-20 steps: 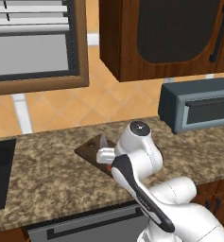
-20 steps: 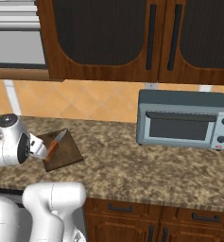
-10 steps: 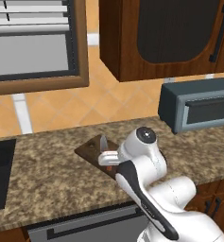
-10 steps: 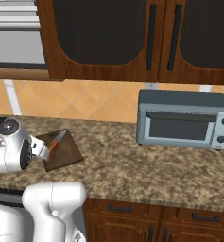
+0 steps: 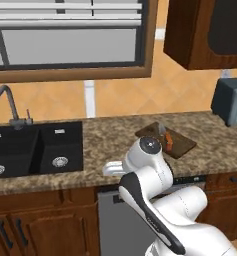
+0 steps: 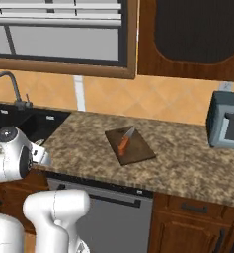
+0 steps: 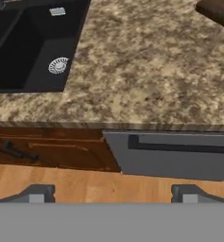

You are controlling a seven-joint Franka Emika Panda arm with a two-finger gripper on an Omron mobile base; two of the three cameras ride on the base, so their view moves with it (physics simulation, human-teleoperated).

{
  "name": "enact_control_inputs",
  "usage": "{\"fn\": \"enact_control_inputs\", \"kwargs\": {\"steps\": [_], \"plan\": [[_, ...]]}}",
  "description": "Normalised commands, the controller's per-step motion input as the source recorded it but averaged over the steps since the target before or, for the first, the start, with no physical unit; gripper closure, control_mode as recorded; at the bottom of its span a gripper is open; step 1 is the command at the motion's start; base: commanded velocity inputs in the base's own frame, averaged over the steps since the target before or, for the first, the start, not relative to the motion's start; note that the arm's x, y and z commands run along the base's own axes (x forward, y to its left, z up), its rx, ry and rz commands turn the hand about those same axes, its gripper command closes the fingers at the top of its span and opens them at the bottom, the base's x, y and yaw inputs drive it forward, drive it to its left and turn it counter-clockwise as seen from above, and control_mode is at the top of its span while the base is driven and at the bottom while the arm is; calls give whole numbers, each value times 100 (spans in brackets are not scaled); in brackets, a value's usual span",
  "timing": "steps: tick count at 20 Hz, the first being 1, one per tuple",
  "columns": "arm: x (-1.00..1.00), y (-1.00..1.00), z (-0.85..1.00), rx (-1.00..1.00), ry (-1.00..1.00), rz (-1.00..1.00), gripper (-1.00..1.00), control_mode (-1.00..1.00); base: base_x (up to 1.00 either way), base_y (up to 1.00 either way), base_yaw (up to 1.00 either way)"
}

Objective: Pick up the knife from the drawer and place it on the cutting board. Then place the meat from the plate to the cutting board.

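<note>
The knife (image 6: 124, 142), with its orange-red handle and grey blade, lies on the dark brown cutting board (image 6: 138, 152) on the granite counter. From the other side, the knife (image 5: 168, 139) rests on the board (image 5: 182, 146) just behind my arm. My gripper (image 7: 112, 194) is open and empty, with its fingertips (image 7: 36, 193) spread wide. It hangs in front of the counter's front edge, to the left of the board, looking down at the counter and cabinet fronts. A corner of the cutting board (image 7: 218, 9) is at the top right of the hand view. The drawer, the plate and the meat are out of view.
A black double sink (image 5: 36, 149) with a faucet (image 5: 6, 98) lies to the left. A grey dishwasher front (image 7: 179, 155) sits under the counter below the board. A microwave (image 6: 227, 126) stands at the right end. A window is above the sink.
The whole picture has shifted: the base has driven left, bringing the sink into view and pushing the microwave to the right edge. The arm has moved off the board to the left with the base; the knife stays there.
</note>
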Motion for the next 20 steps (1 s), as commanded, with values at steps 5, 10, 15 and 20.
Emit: {"fn": "enact_control_inputs", "kwargs": {"steps": [5,10,15,20], "plan": [[0,0,0,0,0,0,-100,100,0,100,38],[0,0,0,0,0,0,-100,100,18,95,36],[0,0,0,0,0,0,-100,100,54,91,31],[0,0,0,0,0,0,-100,100,56,81,25]]}}
